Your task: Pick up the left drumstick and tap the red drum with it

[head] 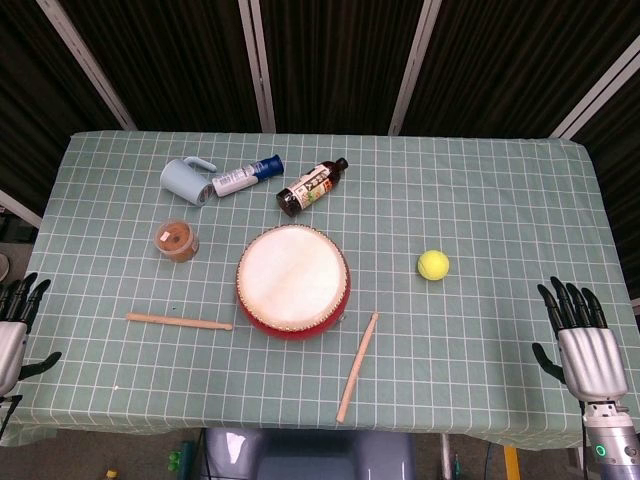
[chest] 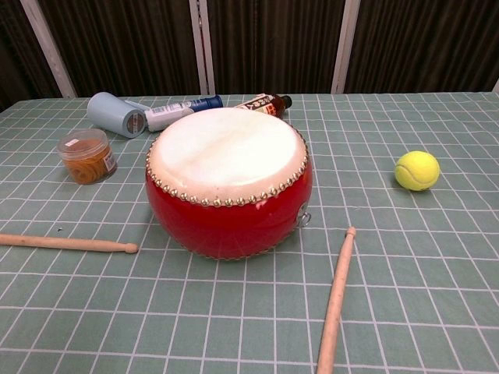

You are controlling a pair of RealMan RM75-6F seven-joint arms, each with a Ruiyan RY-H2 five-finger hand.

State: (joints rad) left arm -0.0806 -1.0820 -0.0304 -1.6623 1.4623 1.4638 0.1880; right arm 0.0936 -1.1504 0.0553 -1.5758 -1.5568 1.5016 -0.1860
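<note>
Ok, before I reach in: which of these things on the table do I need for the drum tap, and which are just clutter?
Needed:
left drumstick
red drum
left hand, open at the table's left edge

Just lying about:
right drumstick
tennis ball
small orange-filled jar
light blue mug, on its side
white tube with blue cap
dark bottle, lying down
right hand, open

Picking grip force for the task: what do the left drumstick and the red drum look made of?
Left drumstick: probably bare wood, pale tan, matte, with a rounded tip. Red drum: glossy red body, likely lacquered wood, reflecting light; off-white matte head, perhaps hide or a synthetic skin, pinned by a ring of metallic studs.
</note>
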